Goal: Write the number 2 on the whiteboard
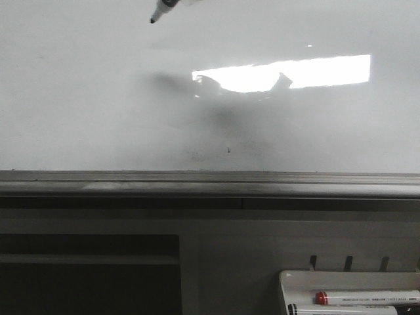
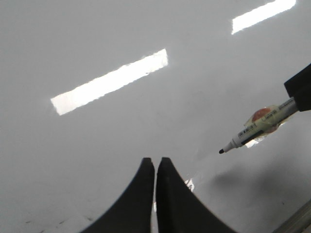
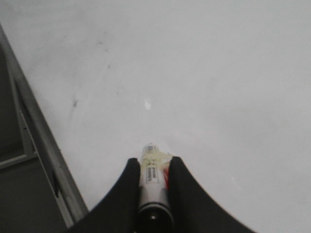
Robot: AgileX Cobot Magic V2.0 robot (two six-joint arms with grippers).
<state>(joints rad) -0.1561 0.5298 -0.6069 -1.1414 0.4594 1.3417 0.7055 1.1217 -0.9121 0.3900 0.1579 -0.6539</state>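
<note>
Marker poised above a whiteboard that carries no stroke yet.

We start with the whiteboard (image 1: 98, 98), a broad glossy white sheet with a grey metal rim; it mirrors bright ceiling lights and shows only faint smudges and a small dark speck (image 1: 228, 150). We see no number 2 anywhere on it, so we judge the writing has not begun. Below the rim, near the front view's lower right corner, sits a white marker tray (image 1: 289, 282) holding spare markers, one with a red band. Our right gripper (image 3: 154, 182) is clamped on a slim white-barrelled black marker (image 2: 252, 130), some yellowish tape around the barrel, its dark tip apparently clear of the surface. Our left gripper (image 2: 156, 167) has its smooth, tapered black fingers pressed together on nothing. Next, we think, the tip must lower gently onto the board for the hooked top.
</note>
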